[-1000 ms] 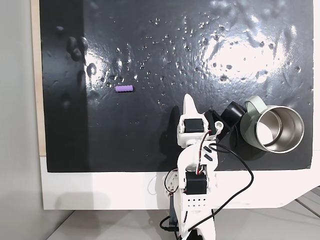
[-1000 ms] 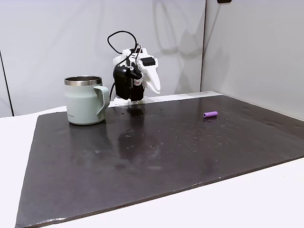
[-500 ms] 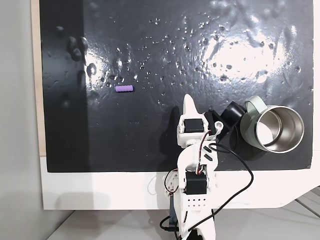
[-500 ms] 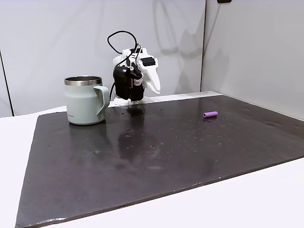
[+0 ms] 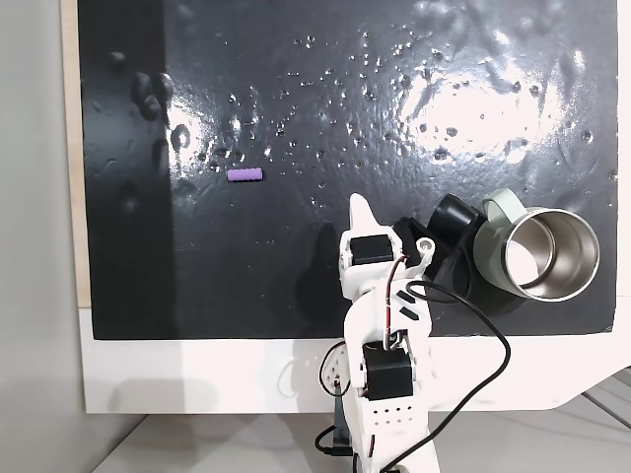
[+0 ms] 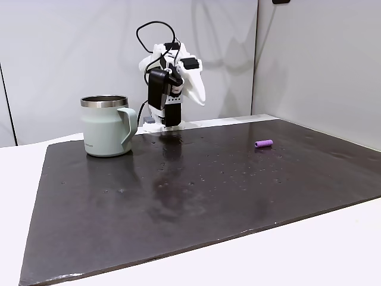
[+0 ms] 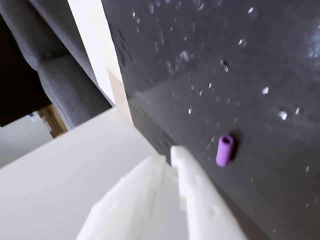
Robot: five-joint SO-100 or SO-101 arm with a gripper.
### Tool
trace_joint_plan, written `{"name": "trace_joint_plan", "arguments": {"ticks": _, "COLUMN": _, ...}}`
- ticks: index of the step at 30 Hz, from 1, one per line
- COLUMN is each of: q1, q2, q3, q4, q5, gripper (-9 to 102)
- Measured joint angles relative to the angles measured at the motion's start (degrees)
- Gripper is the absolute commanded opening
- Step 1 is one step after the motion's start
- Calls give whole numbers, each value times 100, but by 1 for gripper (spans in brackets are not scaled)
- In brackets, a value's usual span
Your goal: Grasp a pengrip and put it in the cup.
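Observation:
The pengrip point(image 5: 245, 175) is a tiny purple ribbed tube lying alone on the black mat, left of centre in the top-down fixed view. From the side it lies at the right point(image 6: 264, 143). The wrist view has it just right of my fingertips point(image 7: 225, 150). The cup point(image 5: 552, 254), steel inside and sage-green outside, stands upright near the mat's right front corner; in the side fixed view it is at the left point(image 6: 107, 126). My white gripper point(image 5: 360, 203) hangs above the mat point(image 6: 200, 100) between cup and pengrip, apart from both. Its jaws lie together, shut and holding nothing point(image 7: 168, 156).
The black mat point(image 5: 296, 89) is wet-looking and dotted with droplets. It lies on a white table point(image 6: 309, 250) with walls close behind. A black wrist part point(image 5: 452, 222) sits beside the cup's handle, and a black cable point(image 5: 483, 365) loops off the arm's base.
The arm has risen and swung slightly toward the pengrip's side, its tip moving left in the top-down view. Pengrip and cup have not moved.

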Motion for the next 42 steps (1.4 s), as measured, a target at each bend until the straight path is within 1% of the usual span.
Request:
{"name": "trace_joint_plan", "arguments": {"ticks": 4, "q1": -132, "q2": -1362, "q3": -1459, "q4": 545, "q5": 396, "gripper": 0}}
{"name": "trace_joint_plan", "arguments": {"ticks": 6, "q1": -378, "q2": -2083, "q3": -2197, "q4": 923, "q5": 668, "gripper": 0}}
{"name": "trace_joint_plan", "arguments": {"ticks": 12, "q1": -782, "q2": -4017, "q3": -3858, "q4": 1881, "q5": 1494, "gripper": 1}}
{"name": "trace_joint_plan", "arguments": {"ticks": 13, "q1": -853, "q2": -4289, "q3": -4096, "q4": 1995, "q5": 1617, "gripper": 3}}
{"name": "trace_joint_plan", "arguments": {"ticks": 16, "q1": -1046, "q2": -5124, "q3": -4869, "q4": 2373, "q5": 1942, "gripper": 15}}
{"name": "trace_joint_plan", "arguments": {"ticks": 19, "q1": -1063, "q2": -5941, "q3": -5555, "q4": 2725, "q5": 2276, "gripper": 23}}
{"name": "trace_joint_plan", "arguments": {"ticks": 22, "q1": -1257, "q2": -6592, "q3": -6152, "q4": 2892, "q5": 2496, "gripper": 26}}
{"name": "trace_joint_plan", "arguments": {"ticks": 28, "q1": -1406, "q2": -7664, "q3": -7198, "q4": 3085, "q5": 2769, "gripper": 27}}
{"name": "trace_joint_plan", "arguments": {"ticks": 33, "q1": -1749, "q2": -8271, "q3": -7453, "q4": 3111, "q5": 3006, "gripper": 27}}
{"name": "trace_joint_plan", "arguments": {"ticks": 38, "q1": -1898, "q2": -8965, "q3": -7866, "q4": 3120, "q5": 3050, "gripper": 27}}
{"name": "trace_joint_plan", "arguments": {"ticks": 42, "q1": -2224, "q2": -9422, "q3": -7980, "q4": 3120, "q5": 3067, "gripper": 27}}
